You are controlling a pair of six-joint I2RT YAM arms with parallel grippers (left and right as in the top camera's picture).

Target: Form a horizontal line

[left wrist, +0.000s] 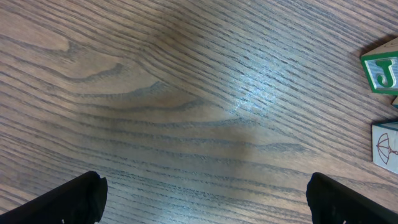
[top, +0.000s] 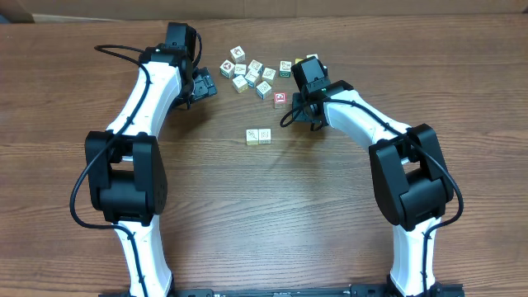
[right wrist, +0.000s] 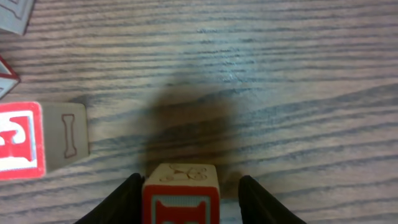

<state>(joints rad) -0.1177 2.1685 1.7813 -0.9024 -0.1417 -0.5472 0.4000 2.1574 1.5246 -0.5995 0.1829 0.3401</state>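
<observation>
A short horizontal line of two pale cubes (top: 258, 136) lies side by side at the table's middle. My right gripper (top: 306, 115) points down to the right of it. In the right wrist view a red-faced cube (right wrist: 181, 194) sits between the right gripper's (right wrist: 186, 202) fingers. The left finger (right wrist: 121, 202) is against the cube, while the right finger (right wrist: 261, 199) stands a small gap off it. My left gripper (top: 202, 86) is open over bare wood left of the loose cluster (top: 252, 73), with nothing between its fingertips (left wrist: 81, 199).
Another red cube (top: 280, 99) lies alone between the cluster and the row, and shows as the red cube (right wrist: 22, 143) left of my right fingers. A green J cube (left wrist: 380, 71) and an umbrella cube (left wrist: 385, 146) sit at the left wrist view's right edge.
</observation>
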